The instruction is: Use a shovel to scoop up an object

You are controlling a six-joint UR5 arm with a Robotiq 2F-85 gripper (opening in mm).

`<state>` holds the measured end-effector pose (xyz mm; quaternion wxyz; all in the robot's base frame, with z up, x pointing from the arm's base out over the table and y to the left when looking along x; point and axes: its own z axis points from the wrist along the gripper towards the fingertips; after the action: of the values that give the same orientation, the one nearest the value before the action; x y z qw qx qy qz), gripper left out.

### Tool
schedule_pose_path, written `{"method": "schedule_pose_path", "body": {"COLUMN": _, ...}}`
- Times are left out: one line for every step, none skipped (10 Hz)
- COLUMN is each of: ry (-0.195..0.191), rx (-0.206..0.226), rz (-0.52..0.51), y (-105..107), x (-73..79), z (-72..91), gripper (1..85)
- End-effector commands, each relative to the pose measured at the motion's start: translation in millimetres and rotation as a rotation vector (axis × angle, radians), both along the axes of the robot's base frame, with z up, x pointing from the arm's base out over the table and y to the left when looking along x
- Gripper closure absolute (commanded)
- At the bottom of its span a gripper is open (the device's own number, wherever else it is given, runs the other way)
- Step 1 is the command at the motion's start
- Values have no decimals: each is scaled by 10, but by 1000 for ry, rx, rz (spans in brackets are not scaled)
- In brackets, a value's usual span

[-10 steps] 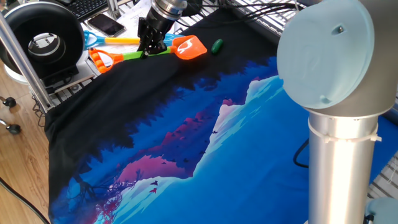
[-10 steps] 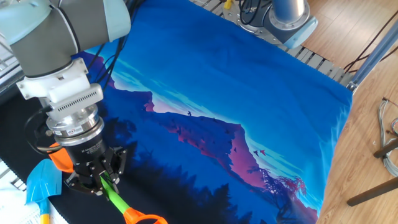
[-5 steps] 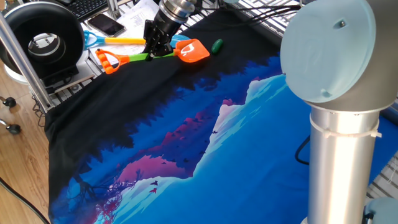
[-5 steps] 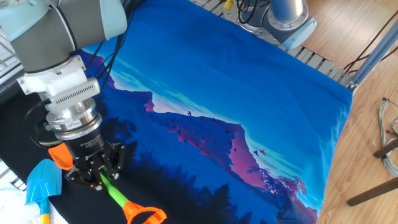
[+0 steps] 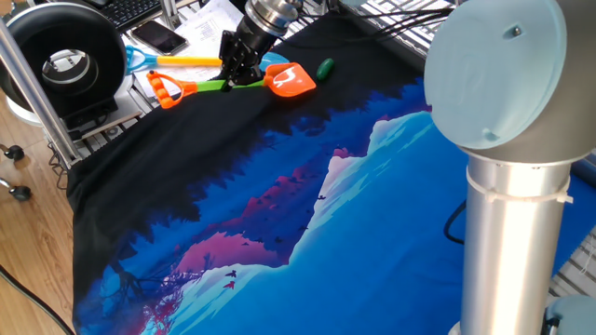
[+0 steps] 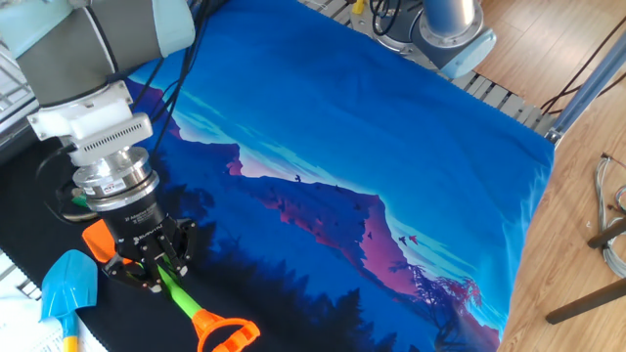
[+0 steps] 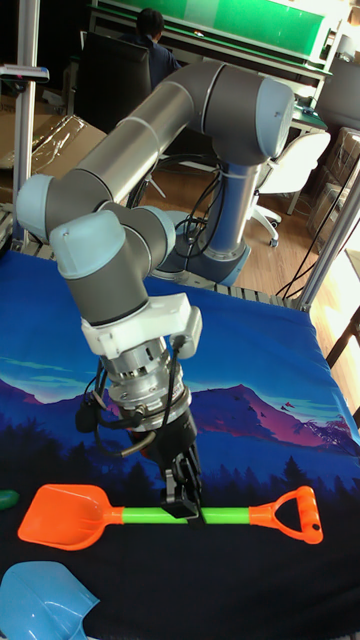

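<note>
At the table's far edge, the gripper (image 7: 183,500) was clamped on the shovel (image 7: 150,516) at mid-shaft, blade flat on the cloth (image 5: 279,186). The object (image 5: 324,68) lay just beyond the blade, untouched; scooping remained.

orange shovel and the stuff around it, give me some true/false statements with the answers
1. The gripper is shut on the orange shovel's green shaft. True.
2. The green object lies in the orange blade. False: it lies on the cloth beyond the blade.
3. The blue shovel lies beside the orange one. True.
4. The gripper grasps the D-shaped handle. False: it grips mid-shaft.
</note>
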<state>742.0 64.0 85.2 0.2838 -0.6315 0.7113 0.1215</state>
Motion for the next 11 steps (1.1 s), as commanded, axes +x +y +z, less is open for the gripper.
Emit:
{"method": "schedule_pose_path", "body": {"ry": 0, "rx": 28, "rz": -31, "y": -72, "x": -7, "z": 5, "gripper": 827}}
{"method": "schedule_pose_path", "body": {"ry": 6, "rx": 39, "rz": -29, "y": -47, "x": -22, "z": 17, "gripper": 833}}
{"method": "schedule_pose_path", "body": {"ry": 6, "rx": 33, "rz": -29, "y": -62, "x": -24, "z": 8, "gripper": 833}}
{"method": "schedule_pose_path", "body": {"ry": 5, "rx": 25, "rz": -30, "y": -85, "x": -24, "z": -6, "gripper": 833}}
{"method": "schedule_pose_path", "body": {"ry": 2, "rx": 19, "rz": -32, "y": -114, "x": -25, "z": -21, "gripper": 833}}
{"method": "schedule_pose_path", "body": {"ry": 4, "rx": 10, "rz": -30, "y": -161, "x": -47, "z": -52, "gripper": 837}}
{"method": "schedule_pose_path", "body": {"ry": 6, "rx": 8, "rz": -27, "y": -198, "x": -74, "z": -72, "gripper": 837}}
{"method": "schedule_pose_path", "body": {"ry": 4, "rx": 6, "rz": -21, "y": -234, "x": -94, "z": -83, "gripper": 837}}
{"method": "schedule_pose_path", "body": {"ry": 3, "rx": 10, "rz": -20, "y": -258, "x": -111, "z": -88, "gripper": 837}}
{"method": "schedule_pose_path", "body": {"ry": 3, "rx": 13, "rz": -20, "y": -284, "x": -127, "z": -93, "gripper": 837}}
{"method": "schedule_pose_path", "body": {"ry": 2, "rx": 15, "rz": -21, "y": -321, "x": -143, "z": -100, "gripper": 837}}
